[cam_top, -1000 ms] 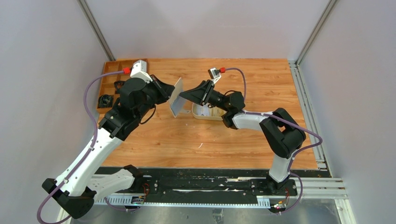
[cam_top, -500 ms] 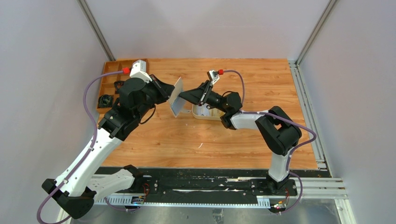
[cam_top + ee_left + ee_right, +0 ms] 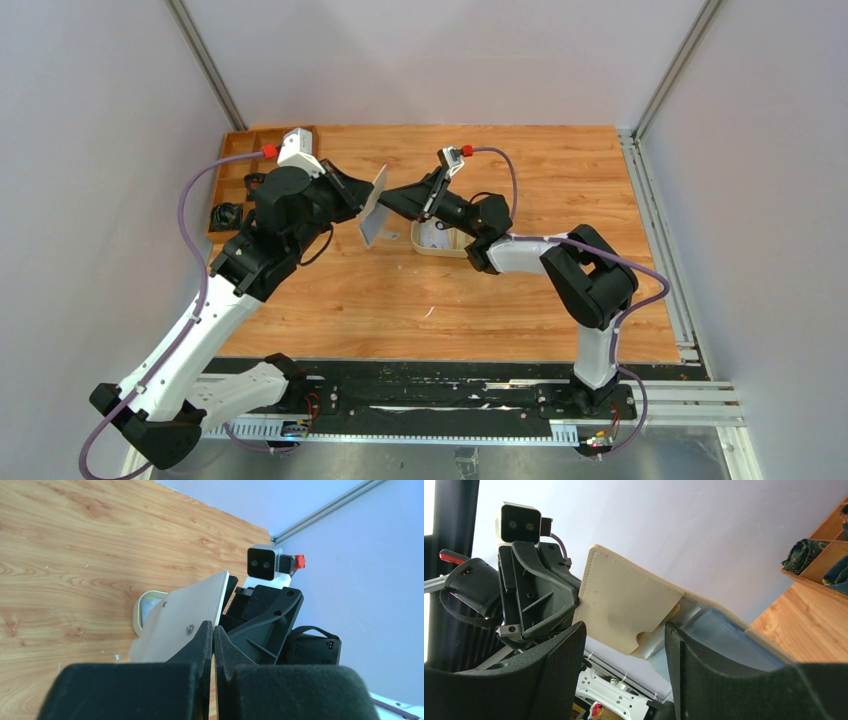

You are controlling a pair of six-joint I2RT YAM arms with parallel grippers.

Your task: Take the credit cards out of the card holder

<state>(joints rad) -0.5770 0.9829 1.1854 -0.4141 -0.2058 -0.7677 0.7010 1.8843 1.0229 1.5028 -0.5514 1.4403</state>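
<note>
Wooden table [image 3: 500, 300] inside pale walls, seen from above, with a black-and-white left arm [image 3: 200, 330] and right arm [image 3: 590, 290] reaching from the near edge toward the middle of the far half

At the far left corner, a wooden compartment box [image 3: 240, 165] with dark items [image 3: 227, 215] in it

Just right of centre, under the right arm's wrist, a shallow oval cream tray [image 3: 441, 254] flat on the wood, with one whitish, faintly marked credit card [image 3: 433, 235] inside

Just left of the tray, the card holder [image 3: 373, 207], cream-beige, held clear of the wood and standing on edge between the two arms

Left gripper [image 3: 212, 630] pinched tight on one edge of the card holder, with both fingers pressed together over the cream panel near its snap studs [image 3: 189, 628]

Right gripper [image 3: 624, 627] facing the card holder from the opposite side, with fingers [image 3: 556, 670] spread wide and the opened holder framed between them; contact not clear

On that inner side, a cream flap over pale blue-grey pockets [image 3: 716, 630], plus a thin yellowish edge [image 3: 672, 611] peeking at the flap's corner, with too little showing to call it a card
</note>
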